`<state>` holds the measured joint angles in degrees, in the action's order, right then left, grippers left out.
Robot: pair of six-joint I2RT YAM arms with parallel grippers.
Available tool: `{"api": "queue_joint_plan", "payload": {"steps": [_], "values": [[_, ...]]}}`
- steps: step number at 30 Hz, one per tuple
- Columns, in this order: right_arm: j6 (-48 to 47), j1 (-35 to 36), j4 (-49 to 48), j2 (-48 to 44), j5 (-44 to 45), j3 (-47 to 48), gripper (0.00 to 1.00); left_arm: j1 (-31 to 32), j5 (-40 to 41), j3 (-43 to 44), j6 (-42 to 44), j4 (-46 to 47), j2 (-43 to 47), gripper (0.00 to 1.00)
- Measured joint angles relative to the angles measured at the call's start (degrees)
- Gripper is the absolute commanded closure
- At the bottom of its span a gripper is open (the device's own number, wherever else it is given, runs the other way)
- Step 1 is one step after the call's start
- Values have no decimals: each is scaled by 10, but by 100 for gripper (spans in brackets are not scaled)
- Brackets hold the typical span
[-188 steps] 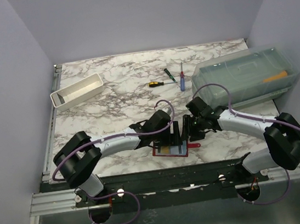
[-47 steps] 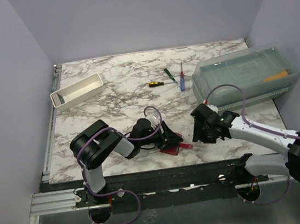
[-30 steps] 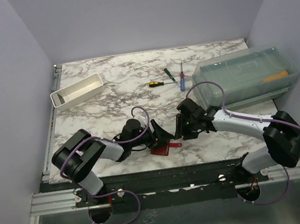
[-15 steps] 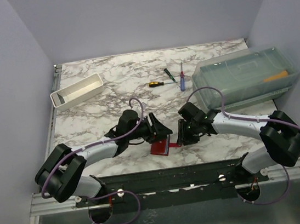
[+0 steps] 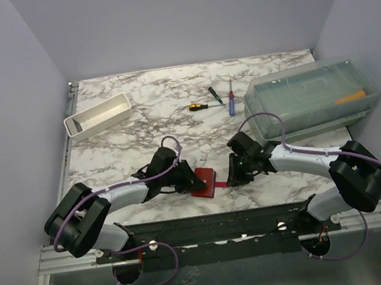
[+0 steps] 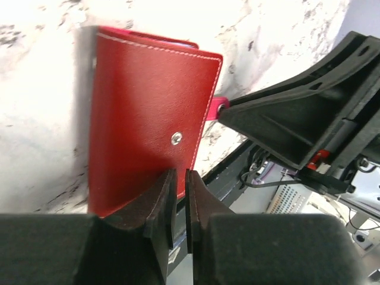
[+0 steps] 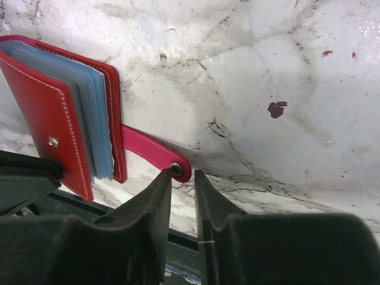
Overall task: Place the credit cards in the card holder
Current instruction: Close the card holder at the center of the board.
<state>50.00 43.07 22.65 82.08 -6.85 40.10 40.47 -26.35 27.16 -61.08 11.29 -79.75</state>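
The dark-red card holder lies folded near the table's front edge, its cover and snap stud facing up in the left wrist view. Pale blue card edges show between its covers; no loose credit cards are in view. Its pink strap sticks out flat on the marble. My left gripper rests over the holder's near corner, its jaws together with only a slit between them. My right gripper stands at the strap's snap end, narrowly open with that end between its fingertips.
A white tray sits at the back left and a clear plastic box at the back right. Screwdrivers lie between them. The table's front rail runs just below the holder.
My left gripper's jaws, wide apart half a second ago, have come together and moved over the holder. The right gripper's jaws have narrowed by the strap.
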Motion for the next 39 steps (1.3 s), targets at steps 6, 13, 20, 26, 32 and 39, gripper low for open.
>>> {"api": "queue_joint_plan", "payload": {"steps": [6,13,20,26,32,39], "values": [[10,0,-9,0,1,-6,78,0,7,-12,3,-8,-2,91],[15,0,-24,-1,1,-10,88,8,20,-16,5,-5,-13,92],[13,0,-41,-15,1,-18,100,10,25,-17,5,6,-19,93],[5,0,-60,-15,-6,-18,100,13,28,-18,5,14,-21,94],[-17,0,-97,-15,-35,-18,100,19,31,-18,4,25,-27,95],[-27,0,-117,-7,-54,-10,89,25,36,-18,2,31,-29,95]]}}
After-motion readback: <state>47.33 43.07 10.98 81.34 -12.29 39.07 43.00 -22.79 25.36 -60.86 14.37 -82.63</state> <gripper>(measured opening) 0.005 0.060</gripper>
